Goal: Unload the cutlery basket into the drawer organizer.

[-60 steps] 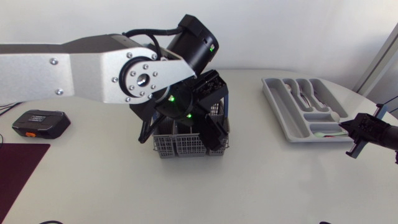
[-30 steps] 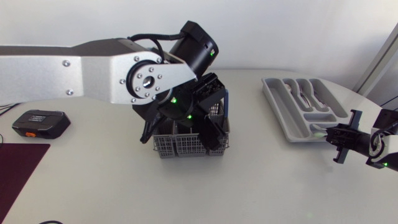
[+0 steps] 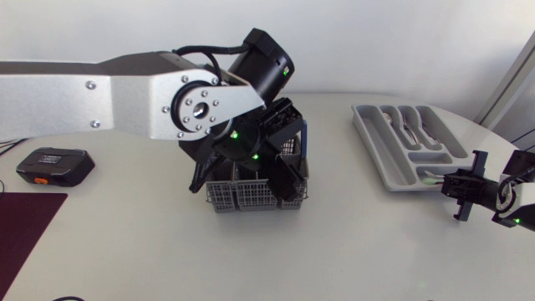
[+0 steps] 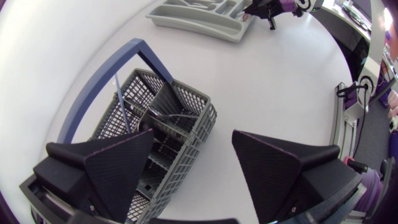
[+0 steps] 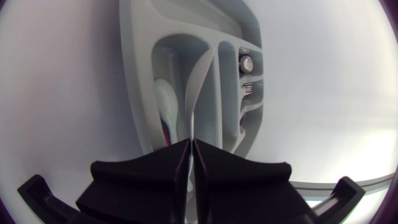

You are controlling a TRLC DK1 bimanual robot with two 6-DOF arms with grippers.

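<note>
The left gripper (image 4: 193,134), fingers apart, is hovering above the mid-table cutlery basket (image 4: 140,93). The right gripper (image 5: 191,144), pressed together beside the drawer organizer (image 5: 130,62), is possibly pinching a thin utensil (image 5: 199,87).

The right gripper (image 3: 451,185) has come down by the organizer's (image 3: 374,150) corner.

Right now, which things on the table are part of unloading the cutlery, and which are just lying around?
Job: cutlery basket, the cutlery piece in it, drawer organizer, the cutlery in its compartments, left gripper over the basket, right gripper beside the organizer.
Lying about: black and orange device, dark red mat.
</note>
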